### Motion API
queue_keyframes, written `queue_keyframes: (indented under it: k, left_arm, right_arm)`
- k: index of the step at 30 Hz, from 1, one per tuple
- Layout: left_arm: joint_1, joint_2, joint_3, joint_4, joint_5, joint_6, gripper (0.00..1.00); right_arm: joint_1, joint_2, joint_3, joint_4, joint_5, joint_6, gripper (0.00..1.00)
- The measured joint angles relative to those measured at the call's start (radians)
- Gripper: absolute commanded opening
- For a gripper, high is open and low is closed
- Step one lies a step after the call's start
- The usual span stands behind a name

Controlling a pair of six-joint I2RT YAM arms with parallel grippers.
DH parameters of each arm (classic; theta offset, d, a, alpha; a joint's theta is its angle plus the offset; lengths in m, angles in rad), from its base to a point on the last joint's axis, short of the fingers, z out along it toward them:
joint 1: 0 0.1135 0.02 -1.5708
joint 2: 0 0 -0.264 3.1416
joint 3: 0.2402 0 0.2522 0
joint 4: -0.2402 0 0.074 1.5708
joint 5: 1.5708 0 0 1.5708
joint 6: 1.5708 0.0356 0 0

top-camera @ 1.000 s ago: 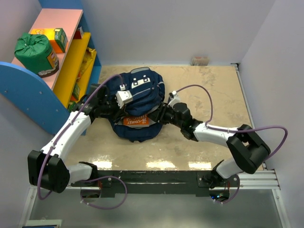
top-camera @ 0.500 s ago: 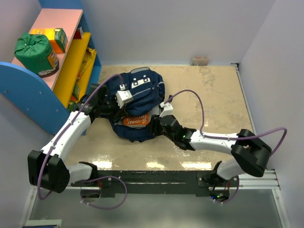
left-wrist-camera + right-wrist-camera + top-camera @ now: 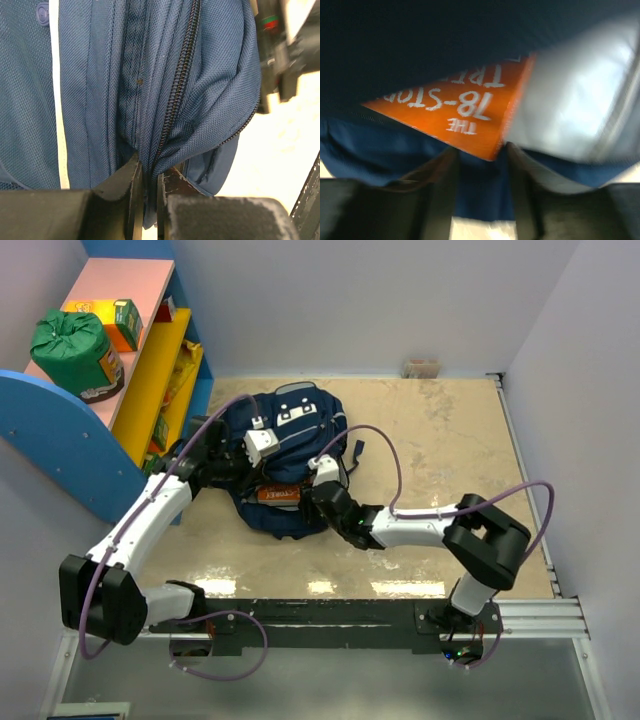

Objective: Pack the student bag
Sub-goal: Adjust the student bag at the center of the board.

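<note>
Beige and mottled, the table carried a blue, yellow and pink shelf unit at its left edge, a green sack on top. The navy student bag lay left of centre on the table, between the two arms. An orange book with white lettering poked from its near opening. The left gripper was pinched on the bag's fabric beside the zipper. The right gripper sat at the opening, fingers apart, the book's corner in the gap.
</note>
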State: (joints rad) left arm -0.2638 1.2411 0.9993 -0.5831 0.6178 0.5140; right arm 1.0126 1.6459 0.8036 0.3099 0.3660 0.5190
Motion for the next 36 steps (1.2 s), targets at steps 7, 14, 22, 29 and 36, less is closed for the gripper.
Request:
queue_keyframes:
  k: [7, 14, 22, 29, 36]
  left_arm:
    - [0.010, 0.026, 0.000, 0.011, 0.002, 0.003, 0.00]
    - [0.028, 0.047, 0.000, 0.059, -0.031, 0.002, 0.00]
    - [0.009, 0.067, -0.005, 0.071, 0.045, -0.036, 0.03]
    - [-0.082, 0.114, 0.004, 0.049, 0.069, -0.039, 0.46]
    - [-0.149, 0.117, 0.049, -0.004, 0.166, -0.032, 0.96]
  right_arm:
    - [0.007, 0.134, 0.131, 0.014, 0.011, -0.095, 0.14]
    - [0.008, 0.239, 0.239, 0.025, 0.120, -0.113, 0.29]
    - [0.012, -0.042, 0.052, 0.130, 0.158, -0.050, 0.53]
    - [0.013, -0.378, -0.117, 0.171, 0.062, 0.035, 0.54]
    - [0.013, -0.562, -0.200, 0.055, 0.054, 0.093, 0.53]
